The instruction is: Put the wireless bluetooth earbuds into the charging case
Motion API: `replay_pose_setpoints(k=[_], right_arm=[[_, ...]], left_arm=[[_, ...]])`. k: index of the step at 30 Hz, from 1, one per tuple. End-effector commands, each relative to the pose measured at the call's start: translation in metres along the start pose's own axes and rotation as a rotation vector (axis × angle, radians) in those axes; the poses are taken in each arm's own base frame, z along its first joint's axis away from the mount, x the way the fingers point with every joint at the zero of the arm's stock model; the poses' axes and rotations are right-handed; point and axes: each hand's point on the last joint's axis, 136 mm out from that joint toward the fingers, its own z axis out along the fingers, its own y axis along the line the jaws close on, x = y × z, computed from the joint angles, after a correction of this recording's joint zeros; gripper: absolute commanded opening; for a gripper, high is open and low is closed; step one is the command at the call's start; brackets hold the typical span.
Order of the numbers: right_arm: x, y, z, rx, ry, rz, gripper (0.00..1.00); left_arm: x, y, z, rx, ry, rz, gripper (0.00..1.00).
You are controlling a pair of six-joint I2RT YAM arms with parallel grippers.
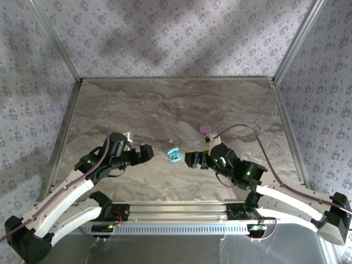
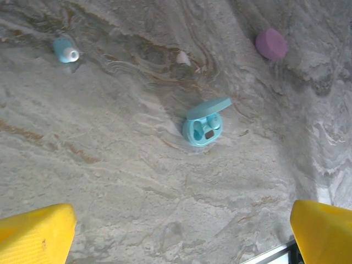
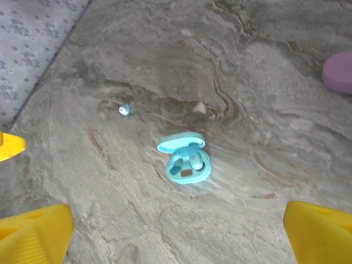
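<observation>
Seeing left end effector [image 2: 183,220] and right end effector [image 3: 179,220] released, empty. Open blue case [image 1: 175,155] on desk [image 1: 165,104] between them. Loose blue bud [image 2: 67,50] far-left of case (closer to left arm, probably). Can't read its long axis.

Blue charging case [image 1: 175,155] mid-table on marble table [image 1: 165,104], between left gripper [image 1: 146,153] and right gripper [image 1: 192,159], touching neither. Pink pod [image 1: 205,130] farther back, slightly right.

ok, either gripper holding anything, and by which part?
Nothing held. Left gripper and right gripper both open; blue charging case sits free on the table.
</observation>
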Motion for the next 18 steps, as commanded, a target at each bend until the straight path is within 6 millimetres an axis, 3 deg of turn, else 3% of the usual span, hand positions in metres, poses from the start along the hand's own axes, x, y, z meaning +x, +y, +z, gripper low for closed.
replay_pose_setpoints(k=[1, 8, 18], right_arm=[[0.005, -0.013, 0.001, 0.055, 0.047, 0.04, 1.0], [-0.001, -0.03, 0.026, 0.094, 0.152, 0.099, 0.99], [-0.011, -0.038, 0.055, 0.099, 0.218, 0.046, 0.91]], left_arm=[[0.012, 0.021, 0.009, -0.055, 0.068, -0.014, 1.0], [-0.014, 0.037, 0.03, -0.109, 0.104, -0.051, 0.97], [-0.058, 0.058, 0.069, -0.311, 0.156, 0.02, 0.62]])
